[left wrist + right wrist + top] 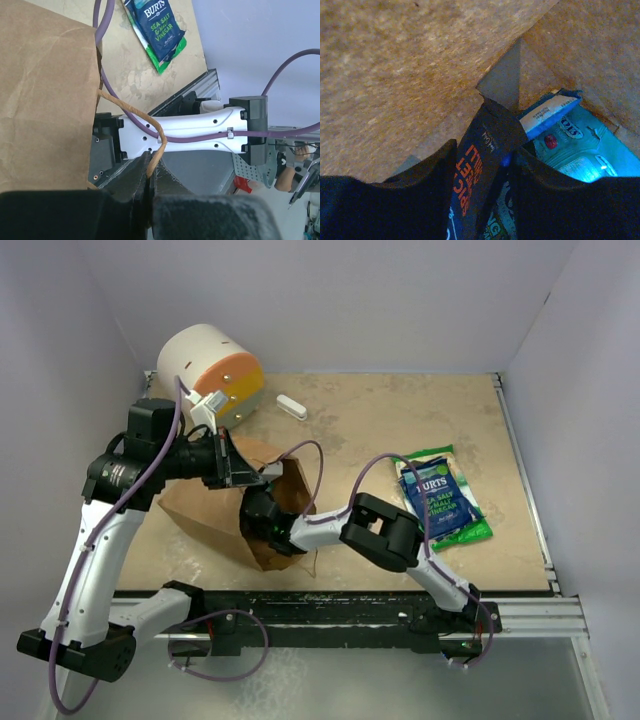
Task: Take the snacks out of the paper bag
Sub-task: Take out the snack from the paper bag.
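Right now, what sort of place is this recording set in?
Probably a lab robot test cell, not a home: plain walls box in a tan table, a metal mounting rail runs along its near edge, and a paper bag and chip bags sit as props.

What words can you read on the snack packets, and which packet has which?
"BURTS", "SEA SALT", "VINEGAR": on the blue chip bag lying on top of a green one on the table.
Orange letters, maybe "...HILL": on the dark packet inside the paper bag; partly hidden, so not sure.
Teal packet beside it: a few logo letters show, but not clearly enough to be sure of the word.
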`<state>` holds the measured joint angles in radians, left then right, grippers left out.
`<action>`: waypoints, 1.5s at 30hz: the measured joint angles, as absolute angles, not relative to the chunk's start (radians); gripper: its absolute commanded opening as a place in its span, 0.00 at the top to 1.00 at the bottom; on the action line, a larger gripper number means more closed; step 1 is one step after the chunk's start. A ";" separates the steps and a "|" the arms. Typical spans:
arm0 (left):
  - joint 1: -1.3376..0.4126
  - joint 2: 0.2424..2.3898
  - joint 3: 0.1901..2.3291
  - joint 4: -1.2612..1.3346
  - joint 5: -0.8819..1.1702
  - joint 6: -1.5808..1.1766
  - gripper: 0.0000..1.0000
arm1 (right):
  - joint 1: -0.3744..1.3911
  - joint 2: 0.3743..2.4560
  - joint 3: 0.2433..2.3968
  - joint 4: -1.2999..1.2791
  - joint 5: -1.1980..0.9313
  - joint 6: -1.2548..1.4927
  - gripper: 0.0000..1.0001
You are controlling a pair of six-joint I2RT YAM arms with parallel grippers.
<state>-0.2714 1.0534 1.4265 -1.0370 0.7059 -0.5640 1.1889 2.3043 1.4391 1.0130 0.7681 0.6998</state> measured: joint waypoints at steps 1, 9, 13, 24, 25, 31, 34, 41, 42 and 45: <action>-0.271 1.053 1.427 -1.037 0.703 -0.565 1.00 | 1.188 2.305 1.444 0.994 0.768 0.712 0.72; -0.271 1.045 1.427 -1.037 0.649 -0.593 1.00 | 1.177 2.247 1.367 0.968 0.717 0.755 1.00; -0.271 1.046 1.436 -1.037 0.616 -0.611 1.00 | 1.177 2.136 1.288 0.950 0.653 0.752 1.00; -0.271 1.054 1.457 -0.973 0.559 -0.675 1.00 | 1.174 1.759 0.976 0.789 0.522 0.874 1.00; -0.271 1.054 1.457 -0.965 0.558 -0.682 1.00 | 1.172 1.736 0.971 0.780 0.518 0.877 1.00; -0.271 1.067 1.457 -0.906 0.553 -0.723 1.00 | 1.170 1.634 0.971 0.581 0.459 0.942 1.00; -0.271 1.074 1.457 -0.882 0.553 -0.741 1.00 | 1.171 1.616 1.036 0.392 0.469 1.025 1.00; -0.271 1.092 1.459 -0.842 0.530 -0.775 1.00 | 1.170 1.610 1.222 0.014 0.478 1.136 1.00; -0.271 1.097 1.464 -0.846 0.517 -0.776 1.00 | 1.170 1.600 1.231 -0.025 0.478 1.142 1.00; -0.271 1.113 1.481 -0.855 0.476 -0.777 1.00 | 1.170 1.541 1.233 -0.134 0.478 1.143 1.00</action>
